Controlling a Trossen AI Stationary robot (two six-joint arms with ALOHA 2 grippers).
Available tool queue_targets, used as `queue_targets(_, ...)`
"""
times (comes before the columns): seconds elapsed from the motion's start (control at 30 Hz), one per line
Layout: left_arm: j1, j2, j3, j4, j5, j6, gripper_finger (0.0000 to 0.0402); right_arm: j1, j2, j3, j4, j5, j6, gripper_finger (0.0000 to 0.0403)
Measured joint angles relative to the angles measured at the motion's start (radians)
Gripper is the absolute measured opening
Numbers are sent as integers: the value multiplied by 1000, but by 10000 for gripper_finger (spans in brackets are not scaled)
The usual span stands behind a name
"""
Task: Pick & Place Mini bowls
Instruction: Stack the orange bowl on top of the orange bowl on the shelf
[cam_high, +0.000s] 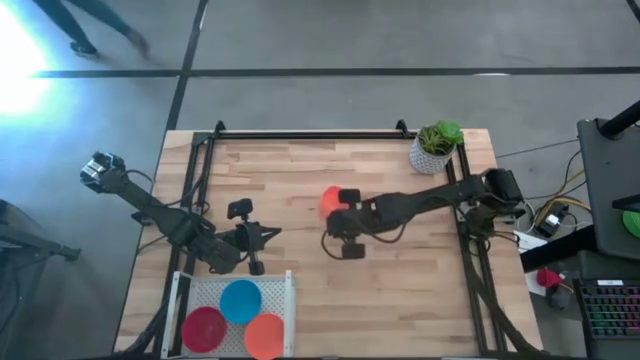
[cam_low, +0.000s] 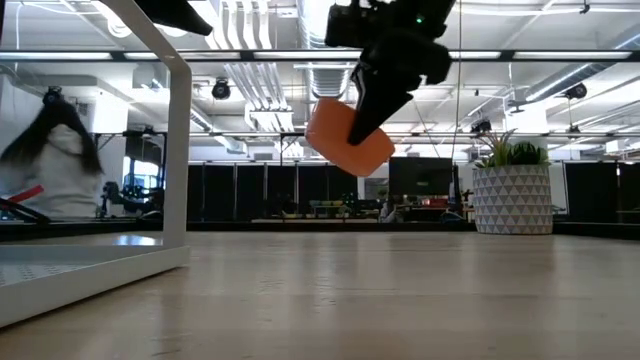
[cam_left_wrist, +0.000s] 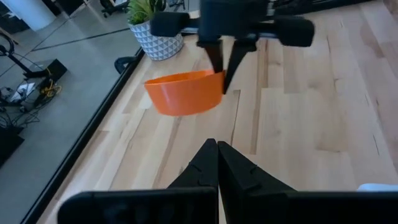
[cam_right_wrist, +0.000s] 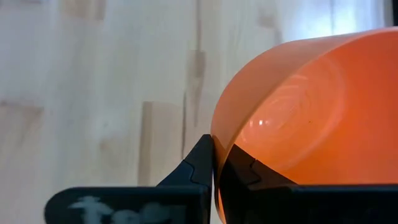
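My right gripper (cam_right_wrist: 216, 163) hangs over the middle of the table, shut on an orange mini bowl (cam_high: 328, 200), which is well above the wood in the low view (cam_low: 345, 140). My left gripper (cam_left_wrist: 217, 149) is shut and holds nothing; it is raised near the far edge of a white tray (cam_high: 178, 290) at the near left and points toward the orange bowl (cam_left_wrist: 183, 93). In the tray lie a blue bowl (cam_high: 240, 300), a red bowl (cam_high: 203, 328) and another orange bowl (cam_high: 265, 335). My right gripper pinches the orange bowl's rim (cam_right_wrist: 219, 149), one finger inside the bowl and one outside against the wall. The fingers (cam_left_wrist: 227, 68) come from above, slanting down. The bowl hangs below them, lifted clear of the table and tilted.
A white patterned pot with a green plant (cam_high: 433, 150) stands at the far right corner. Black rails run along the table's left, right and far sides. Bare wood lies between the tray and the pot. A person (cam_low: 55, 160) shows beyond the table in the low view.
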Motion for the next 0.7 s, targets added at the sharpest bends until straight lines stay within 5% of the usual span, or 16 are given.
queue_targets(0.27, 0, 0, 0, 2, 0, -18, 0, -27, 1, -62, 198, -7, -29, 8)
queue_targets(0.7, 0, 0, 0, 4, -1, -18, 0, -81, 79, -53, 283, -46, -65, 8)
